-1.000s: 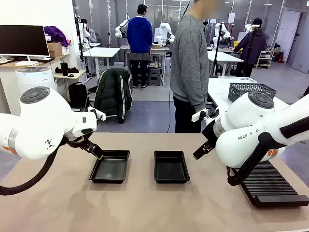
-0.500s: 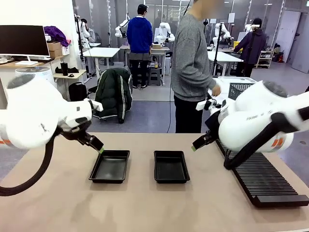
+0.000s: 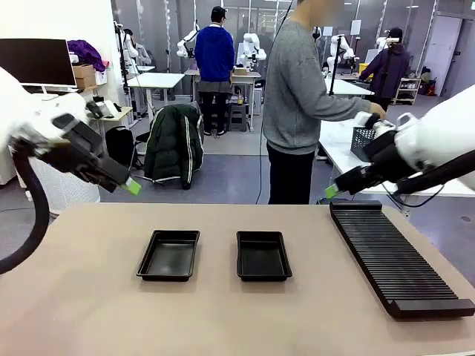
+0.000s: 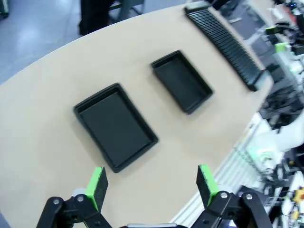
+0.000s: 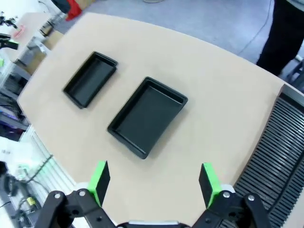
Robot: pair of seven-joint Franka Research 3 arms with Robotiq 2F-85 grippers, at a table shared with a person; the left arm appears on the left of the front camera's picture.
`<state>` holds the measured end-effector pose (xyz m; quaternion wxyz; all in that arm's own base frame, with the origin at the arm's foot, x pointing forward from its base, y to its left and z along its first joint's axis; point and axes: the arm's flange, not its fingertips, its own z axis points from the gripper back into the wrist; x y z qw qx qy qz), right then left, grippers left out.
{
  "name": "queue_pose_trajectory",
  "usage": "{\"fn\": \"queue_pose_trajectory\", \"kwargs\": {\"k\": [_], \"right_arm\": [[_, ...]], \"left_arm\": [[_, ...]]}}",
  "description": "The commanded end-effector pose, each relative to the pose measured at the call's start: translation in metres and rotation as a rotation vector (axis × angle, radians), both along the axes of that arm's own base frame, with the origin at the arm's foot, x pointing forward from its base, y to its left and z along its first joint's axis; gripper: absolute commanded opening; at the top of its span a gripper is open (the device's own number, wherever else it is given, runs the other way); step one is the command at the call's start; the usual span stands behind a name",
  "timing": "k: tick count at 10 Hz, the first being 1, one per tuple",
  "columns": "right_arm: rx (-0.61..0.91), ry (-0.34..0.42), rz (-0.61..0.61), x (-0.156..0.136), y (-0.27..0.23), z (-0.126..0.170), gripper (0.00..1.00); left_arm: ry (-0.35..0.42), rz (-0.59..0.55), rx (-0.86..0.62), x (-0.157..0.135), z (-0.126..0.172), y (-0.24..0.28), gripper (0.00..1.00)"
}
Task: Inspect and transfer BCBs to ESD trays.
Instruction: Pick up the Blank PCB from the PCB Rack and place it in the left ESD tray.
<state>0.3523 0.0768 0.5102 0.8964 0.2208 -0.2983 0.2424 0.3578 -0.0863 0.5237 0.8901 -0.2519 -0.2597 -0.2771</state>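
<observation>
The left gripper is held high over the table's left side, the right gripper above the far end of the ribbed black rack — both with jaws spread wide, nothing between the pads. The left ESD tray and the right ESD tray are laid side by side mid-table, slightly apart.

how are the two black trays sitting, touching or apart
Apart: the front view shows a strip of bare table between the left tray and the right tray.
</observation>
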Motion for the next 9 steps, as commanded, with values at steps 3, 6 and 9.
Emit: {"fn": "queue_pose_trajectory", "kwargs": {"k": [3,6,9], "right_arm": [[0.296,0.103,0.022,-0.014,-0.084,0.029,1.0],[0.49,0.231,-0.008,-0.009,-0.136,0.041,1.0],[0.699,0.474,-0.057,0.006,-0.169,0.03,1.0]], "left_arm": [[0.127,-0.064,-0.352,0.005,0.026,0.048,1.0],[0.227,-0.095,-0.592,0.008,0.032,0.098,1.0],[0.397,-0.06,-0.762,0.015,0.015,0.127,1.0]]}}
